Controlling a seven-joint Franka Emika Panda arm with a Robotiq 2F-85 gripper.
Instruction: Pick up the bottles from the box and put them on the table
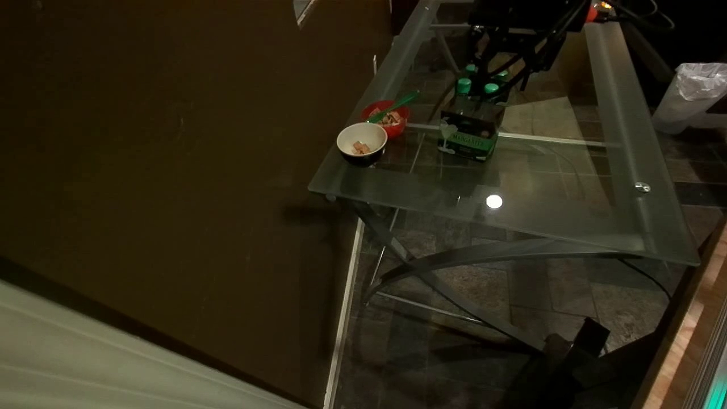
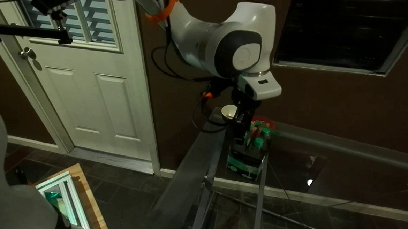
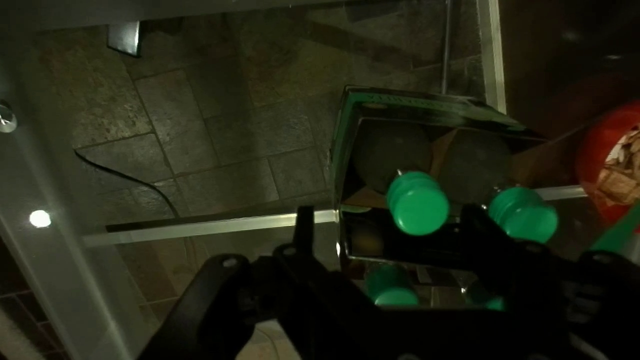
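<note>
The dark box (image 1: 468, 136) with a green label band stands on the glass table (image 1: 420, 184). It also shows in an exterior view (image 2: 245, 162) and the wrist view (image 3: 440, 107). Several bottles with green caps stand in it: a cap in the wrist view (image 3: 420, 205), in an exterior view (image 1: 463, 86) and in an exterior view (image 2: 258, 142). My gripper (image 3: 389, 214) is open above the box. In the wrist view one cap shows between the fingertips, apart from both. The right finger partly hides another cap. Two caps lie partly behind the gripper body. My gripper is dark in an exterior view (image 2: 241, 135).
A white bowl (image 1: 363, 136) with pinkish pieces and a red bowl (image 1: 400, 128) with a green utensil (image 1: 403, 99) stand beside the box, near the wall. The red bowl shows at the wrist view's right edge (image 3: 595, 160). A bin (image 1: 690, 96) stands beyond the table.
</note>
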